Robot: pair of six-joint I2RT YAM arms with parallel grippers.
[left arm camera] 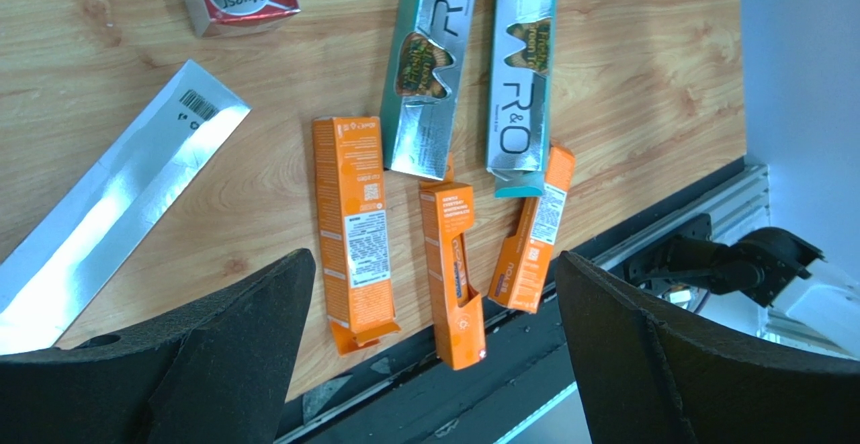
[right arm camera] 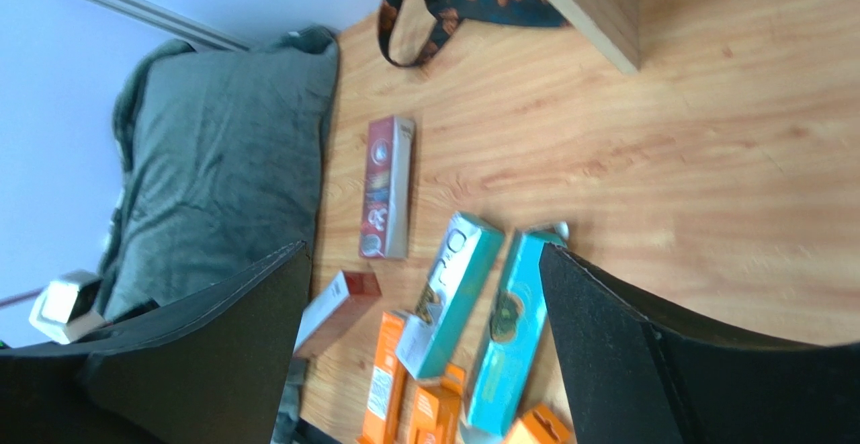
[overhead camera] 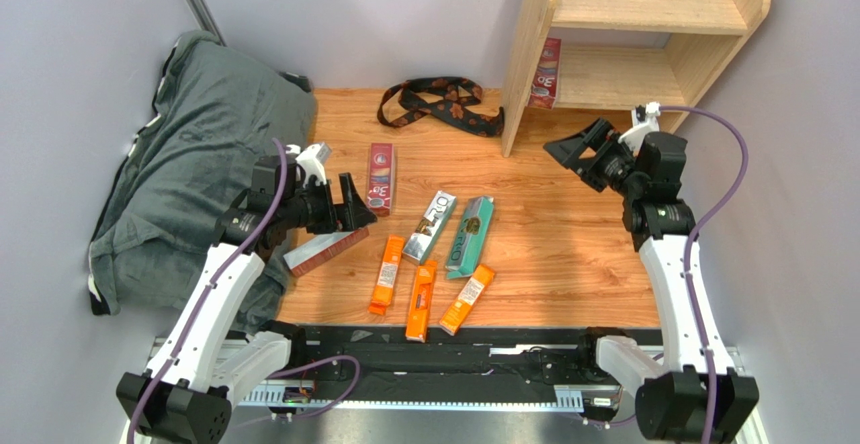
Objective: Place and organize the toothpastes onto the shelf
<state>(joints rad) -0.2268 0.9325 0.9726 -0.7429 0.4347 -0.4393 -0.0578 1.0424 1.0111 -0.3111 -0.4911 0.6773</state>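
Observation:
The wooden shelf (overhead camera: 646, 1) stands at the far right; one dark red toothpaste box (overhead camera: 545, 73) stands on its lower tier. On the floor lie a dark red box (overhead camera: 381, 178), another dark red box (overhead camera: 325, 251), a silver-white box (overhead camera: 430, 226), a teal box (overhead camera: 470, 235) and three orange boxes (overhead camera: 387, 275) (overhead camera: 421, 300) (overhead camera: 466, 299). My left gripper (overhead camera: 348, 205) is open and empty, well above the second red box (left arm camera: 111, 212), and looks down on the orange boxes (left arm camera: 353, 227). My right gripper (overhead camera: 575, 152) is open and empty, near the shelf's left side panel (right arm camera: 596, 1).
A black-and-brown patterned strap (overhead camera: 439, 101) lies at the back, left of the shelf. A grey cushion (overhead camera: 192, 162) fills the left side. A black rail (overhead camera: 454, 348) runs along the near edge; the middle orange box overhangs it.

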